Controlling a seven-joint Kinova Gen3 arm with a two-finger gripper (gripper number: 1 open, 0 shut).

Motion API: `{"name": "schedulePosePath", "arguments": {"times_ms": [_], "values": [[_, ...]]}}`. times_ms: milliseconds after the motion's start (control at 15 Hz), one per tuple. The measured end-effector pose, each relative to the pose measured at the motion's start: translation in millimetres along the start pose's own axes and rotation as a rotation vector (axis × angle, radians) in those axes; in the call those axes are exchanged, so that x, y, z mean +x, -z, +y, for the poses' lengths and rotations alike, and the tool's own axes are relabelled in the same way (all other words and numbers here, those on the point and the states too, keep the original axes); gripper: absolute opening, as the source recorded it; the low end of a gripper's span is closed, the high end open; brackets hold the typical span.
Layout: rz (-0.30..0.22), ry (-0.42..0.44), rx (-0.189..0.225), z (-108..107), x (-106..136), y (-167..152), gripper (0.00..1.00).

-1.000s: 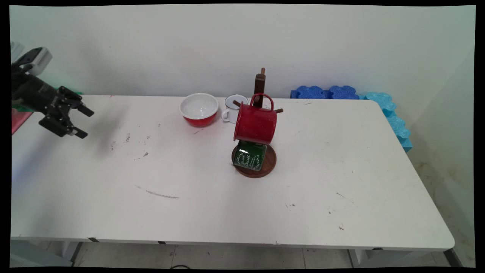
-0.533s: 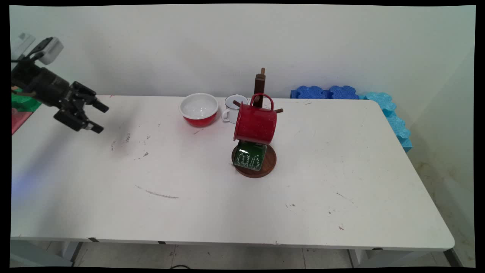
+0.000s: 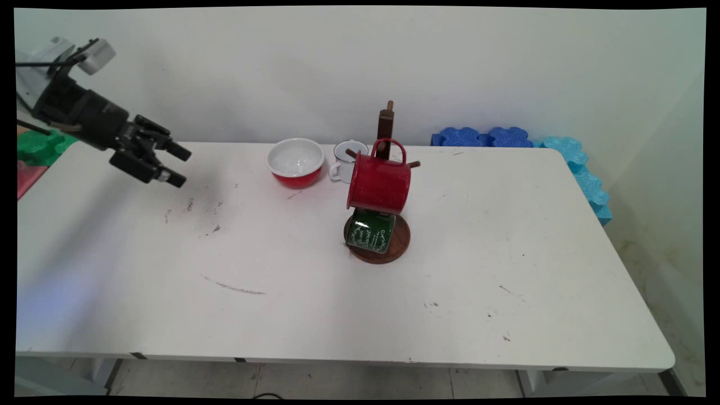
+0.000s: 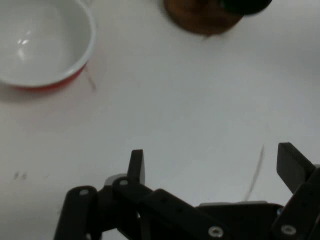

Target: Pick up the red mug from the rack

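The black two-finger gripper (image 3: pixel 179 165) hangs above the left part of the white table (image 3: pixel 315 304), spread wide with nothing between its fingers (image 4: pixel 136 165) and touching nothing; it points to the right and slightly downward, toward the middle of the table. In the hand view only bare tabletop lies between the fingers.

Nearest to it, though well apart, is the red enamel bowl with a white inside (image 3: pixel 296 162), standing upright near the far edge. Just right of the bowl stands a small white enamel mug (image 3: pixel 345 160).

Right of centre is a dark wooden mug tree on a round base (image 3: pixel 394 246), its post upright. A red speckled enamel mug (image 3: pixel 378 184) hangs tilted from a peg, and a green enamel mug with white lettering (image 3: pixel 369 233) hangs below it, over the base.

Beyond the table's far right corner lie blue foam blocks (image 3: pixel 484 136).
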Motion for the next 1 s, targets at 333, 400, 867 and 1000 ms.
{"name": "schedulePosePath", "arguments": {"times_ms": [333,400,867,1000], "values": [[0.078,0.066,-0.036,13,17,-16,1.0],[0.098,0.084,-0.045,17,22,-21,1.0],[0.215,0.189,-0.1,36,48,-50,1.0],[0.233,0.203,-0.109,40,53,-57,1.0]]}}
